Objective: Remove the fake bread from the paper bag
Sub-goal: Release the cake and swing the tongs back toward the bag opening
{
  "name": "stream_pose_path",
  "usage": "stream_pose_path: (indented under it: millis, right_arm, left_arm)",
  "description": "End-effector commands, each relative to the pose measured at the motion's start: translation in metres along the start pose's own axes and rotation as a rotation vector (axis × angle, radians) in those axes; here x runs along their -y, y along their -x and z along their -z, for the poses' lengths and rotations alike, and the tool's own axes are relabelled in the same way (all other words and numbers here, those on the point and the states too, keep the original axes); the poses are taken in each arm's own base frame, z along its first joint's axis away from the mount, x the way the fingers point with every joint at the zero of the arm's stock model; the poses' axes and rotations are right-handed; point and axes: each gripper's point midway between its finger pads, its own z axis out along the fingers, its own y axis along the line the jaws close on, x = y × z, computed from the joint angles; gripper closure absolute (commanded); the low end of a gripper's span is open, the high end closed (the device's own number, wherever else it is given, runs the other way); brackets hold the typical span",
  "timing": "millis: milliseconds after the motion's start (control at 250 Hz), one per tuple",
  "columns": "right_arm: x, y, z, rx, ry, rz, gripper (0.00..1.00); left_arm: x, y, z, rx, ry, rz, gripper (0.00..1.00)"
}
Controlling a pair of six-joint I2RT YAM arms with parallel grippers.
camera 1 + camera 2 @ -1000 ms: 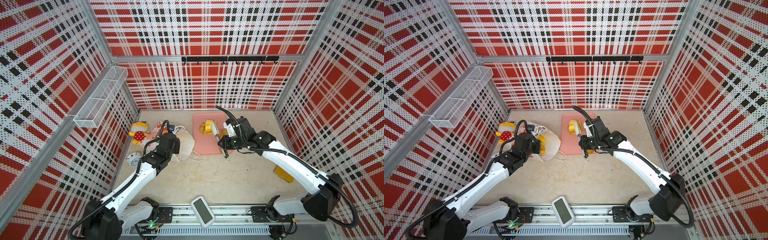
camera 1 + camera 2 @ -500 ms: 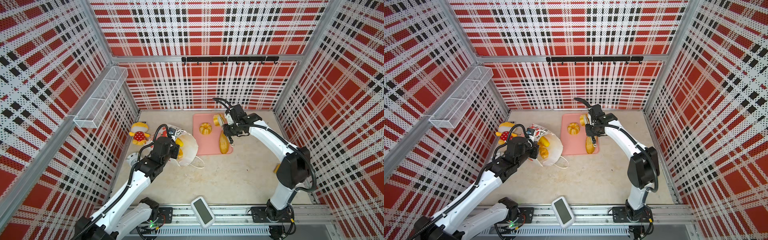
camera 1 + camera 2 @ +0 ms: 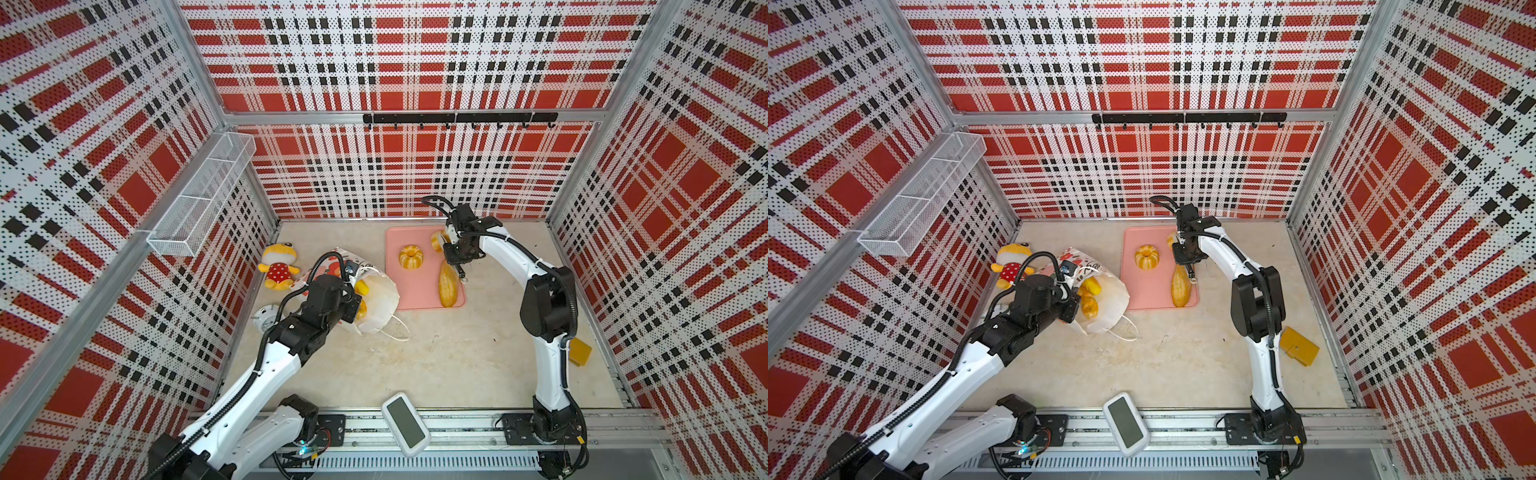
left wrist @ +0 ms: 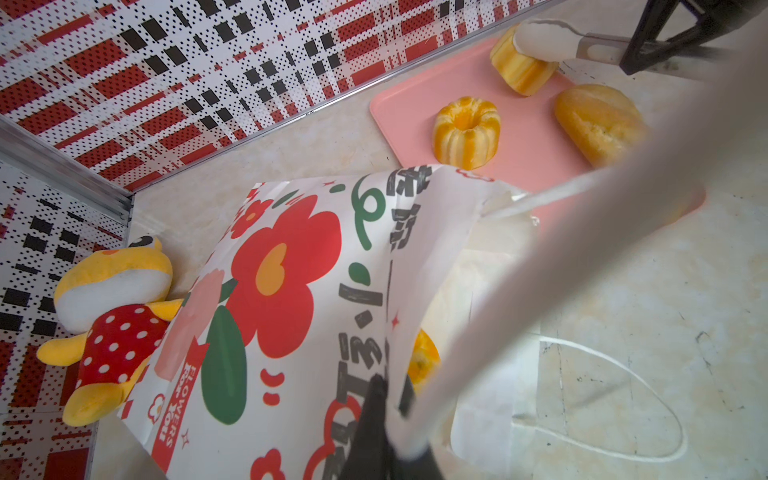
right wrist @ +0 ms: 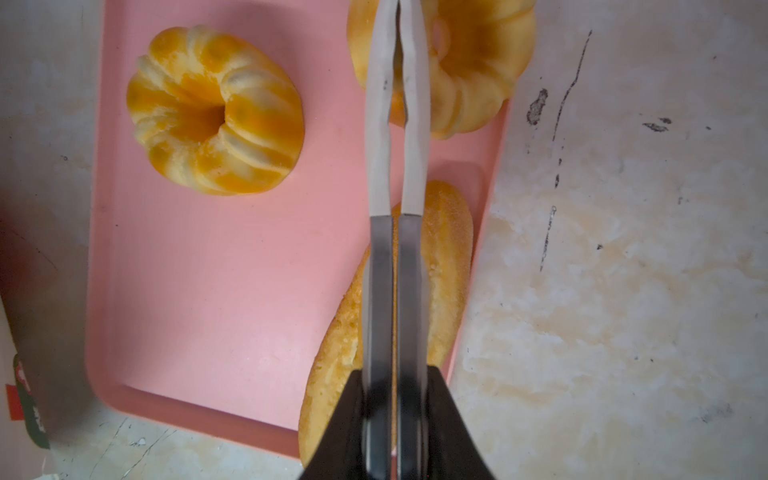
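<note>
The white flower-print paper bag (image 3: 380, 297) (image 3: 1111, 301) (image 4: 291, 291) lies tilted at the left. My left gripper (image 3: 1073, 309) (image 4: 384, 399) is shut on its rim. Fake bread pieces (image 3: 361, 287) (image 3: 1091, 286) (image 4: 422, 359) show in its mouth. On the pink tray (image 3: 415, 291) (image 5: 208, 270) lie a ring cake (image 3: 411, 257) (image 5: 214, 112), a long loaf (image 3: 449, 286) (image 5: 449, 257) and a second ring cake (image 3: 436, 241) (image 4: 521, 70). My right gripper (image 3: 453, 257) (image 5: 395, 390) is shut on metal tongs (image 5: 380, 124), whose closed white tips rest on that second cake.
A yellow plush toy (image 3: 277, 266) (image 4: 112, 324) lies behind the bag by the left wall, with a white round clock (image 3: 266, 318) nearer. A yellow block (image 3: 579, 352) sits at the right, a white device (image 3: 405, 424) on the front rail, and a wire basket (image 3: 203, 195) on the left wall.
My right gripper with the tongs has moved to the tray's back. A second ring cake now lies on the tray. The bag mouth shifted slightly.
</note>
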Motion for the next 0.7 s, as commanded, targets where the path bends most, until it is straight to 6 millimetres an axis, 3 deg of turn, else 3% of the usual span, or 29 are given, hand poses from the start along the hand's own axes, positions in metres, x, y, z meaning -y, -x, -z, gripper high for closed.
stream_pose_path:
  millis: [0,64,228,476,696]
  right_arm:
    - [-0.007,0.016,0.011,0.053,0.027,0.022,0.89]
    - [-0.008,0.019,0.016,0.066,0.035,0.016,0.76]
    - [-0.008,0.022,0.025,0.081,0.037,0.012,0.62]
    - [-0.008,0.021,0.026,0.081,0.056,0.002,0.61]
    - [-0.013,0.026,0.049,0.126,0.091,-0.01,0.62]
  left_arm:
    - [0.008,-0.004,-0.005,-0.007,-0.031,-0.006,1.0]
    - [0.009,-0.005,-0.007,-0.011,-0.035,-0.005,1.0]
    - [0.009,-0.003,-0.007,-0.004,-0.034,-0.005,1.0]
    - [0.012,-0.007,-0.007,-0.001,-0.05,-0.001,1.0]
    - [0.013,-0.009,-0.007,-0.002,-0.052,0.001,1.0]
